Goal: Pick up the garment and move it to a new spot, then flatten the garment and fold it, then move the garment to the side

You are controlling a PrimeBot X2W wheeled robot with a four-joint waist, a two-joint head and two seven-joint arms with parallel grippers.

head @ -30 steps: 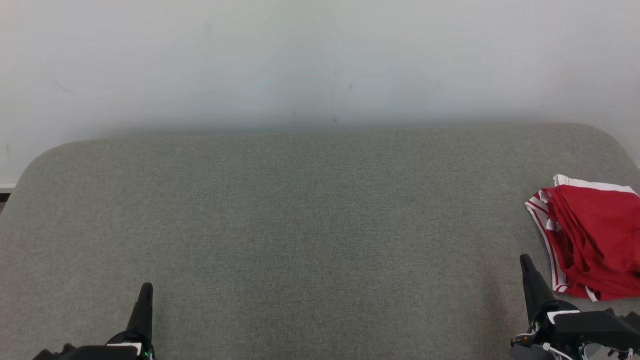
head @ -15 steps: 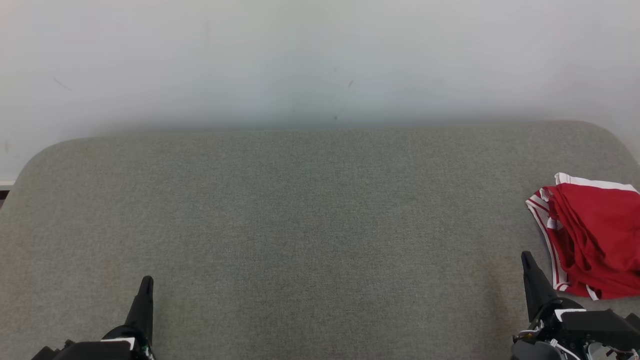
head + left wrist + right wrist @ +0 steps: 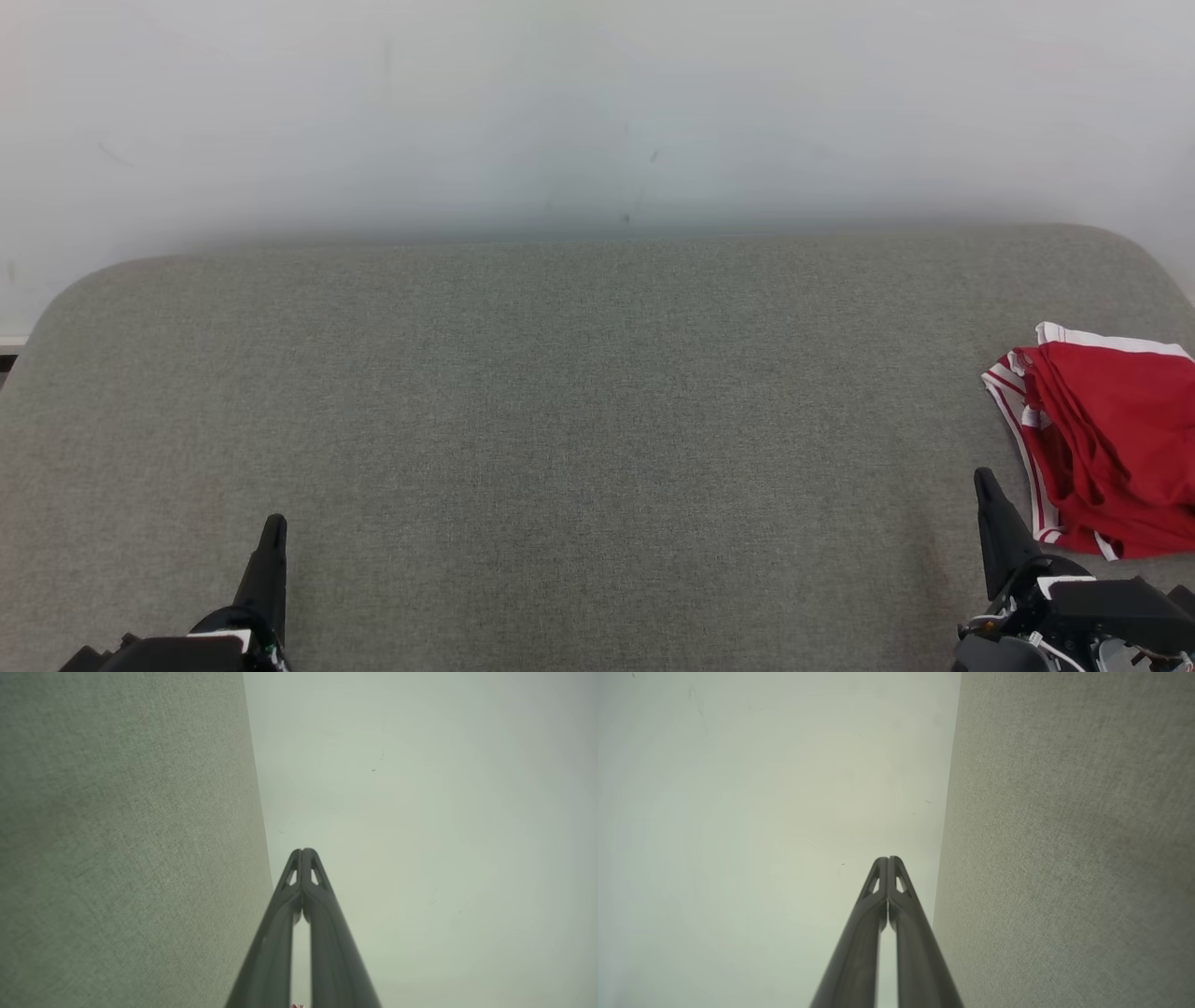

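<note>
Garment (image 3: 1106,439) folded, parked at far right edge of grey table (image 3: 560,392).
Left gripper (image 3: 271,541) and right gripper (image 3: 985,495) closed, empty; retract clear without snagging cloth.

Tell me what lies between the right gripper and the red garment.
Nothing: in the head view only a narrow strip of bare grey surface separates the shut right gripper from the red garment.

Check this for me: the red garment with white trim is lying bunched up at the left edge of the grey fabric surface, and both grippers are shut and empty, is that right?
Not quite: the red garment with white trim lies bunched at the right edge of the grey fabric surface, not the left, as the head view shows. The rest holds: the left gripper and right gripper are both shut and empty.
</note>
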